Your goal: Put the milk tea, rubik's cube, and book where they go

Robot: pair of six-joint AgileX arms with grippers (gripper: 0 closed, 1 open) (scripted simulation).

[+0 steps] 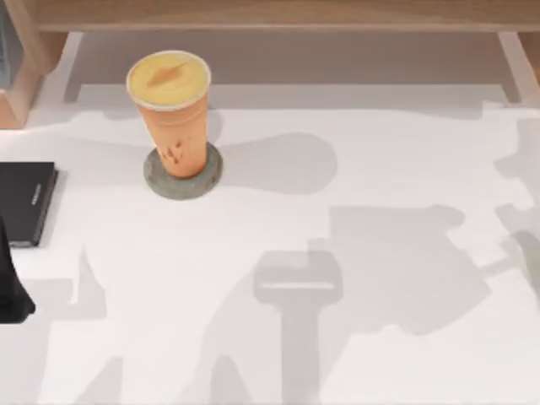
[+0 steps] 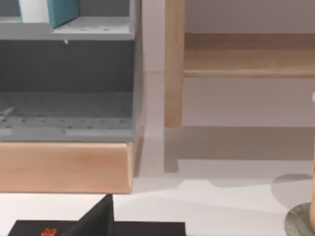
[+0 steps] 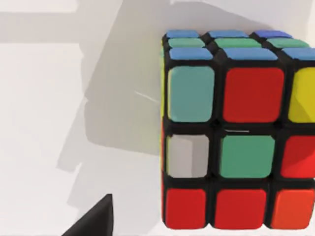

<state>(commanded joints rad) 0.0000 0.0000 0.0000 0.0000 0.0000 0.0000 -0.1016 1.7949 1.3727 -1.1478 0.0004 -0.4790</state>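
Far left of table: thin black book (image 1: 25,202), flat, matte. Grey shelf unit (image 2: 69,73) on a wood base holds the book (image 2: 63,11), teal cover, upper compartment. Milk tea (image 1: 171,114): tapered orange cup, yellow lid, upright on round grey coaster (image 1: 183,175), left of centre. Rubik's cube (image 3: 236,132), black frame, glossy tiles, seen close from the right wrist.

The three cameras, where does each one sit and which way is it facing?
Top view: above the table, looking down at the milk tea on its coaster; left arm at the left edge.
Left wrist view: low, facing the shelf holding the book.
Right wrist view: close over the rubik's cube.
Top and left wrist views share the coaster and black book.
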